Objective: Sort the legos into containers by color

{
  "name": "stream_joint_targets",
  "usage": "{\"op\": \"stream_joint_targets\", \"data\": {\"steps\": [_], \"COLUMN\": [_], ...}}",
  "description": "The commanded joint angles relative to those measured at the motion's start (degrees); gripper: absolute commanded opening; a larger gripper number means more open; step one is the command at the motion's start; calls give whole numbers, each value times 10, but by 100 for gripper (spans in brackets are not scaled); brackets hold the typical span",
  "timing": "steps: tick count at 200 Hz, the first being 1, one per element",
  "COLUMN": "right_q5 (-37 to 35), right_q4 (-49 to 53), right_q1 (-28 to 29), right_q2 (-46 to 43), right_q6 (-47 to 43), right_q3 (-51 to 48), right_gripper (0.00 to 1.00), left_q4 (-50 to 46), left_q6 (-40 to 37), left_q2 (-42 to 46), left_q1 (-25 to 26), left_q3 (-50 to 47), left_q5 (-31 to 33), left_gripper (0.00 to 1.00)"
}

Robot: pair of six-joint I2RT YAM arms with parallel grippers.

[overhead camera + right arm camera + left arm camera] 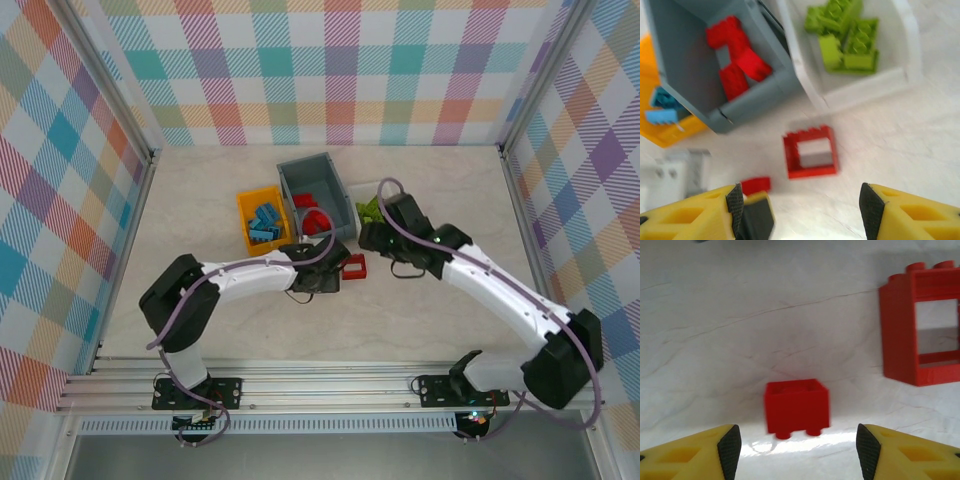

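Note:
A small red lego point(796, 406) lies on its side on the table, just ahead of my left gripper point(798, 452), which is open with nothing between its fingers. A red window-frame lego point(920, 330) lies to its right, also seen as the red frame point(810, 151) ahead of my open right gripper point(802, 210). The grey-blue container point(760, 95) holds red legos point(735, 55). In the white container point(860, 87) are lime green legos point(845, 35). The orange-yellow container point(247, 205) holds blue legos point(264, 222). From above, the left gripper point(322, 278) and right gripper point(372, 238) flank the red frame point(353, 265).
The three containers stand side by side at the middle back of the table. Both arms reach inward and their grippers are close together near the frame. A finger of the left gripper point(757, 217) sits right beside my right gripper's left finger. Checked walls enclose the table.

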State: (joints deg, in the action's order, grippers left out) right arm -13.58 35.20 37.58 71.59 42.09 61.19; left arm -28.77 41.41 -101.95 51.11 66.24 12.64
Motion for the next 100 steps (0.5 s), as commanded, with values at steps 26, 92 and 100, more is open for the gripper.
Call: {"op": "stream_joint_targets", "data": {"steps": [26, 92, 100], "right_q5": [16, 17, 18], "right_q4": [13, 14, 11], "right_q1": [2, 3, 3], "right_q2": [-110, -121, -122], "right_q6": [6, 4, 2], "right_q3": [-84, -92, -92], "right_gripper": [65, 64, 64], "left_q4": [-14, -47, -57], "left_q6": [-30, -53, -56], "left_q2": [-43, -31, -23], "left_q1": [-5, -5, -5], "left_q3": [32, 74, 88], "left_q5": [7, 33, 40], "left_gripper": [46, 32, 32]}}
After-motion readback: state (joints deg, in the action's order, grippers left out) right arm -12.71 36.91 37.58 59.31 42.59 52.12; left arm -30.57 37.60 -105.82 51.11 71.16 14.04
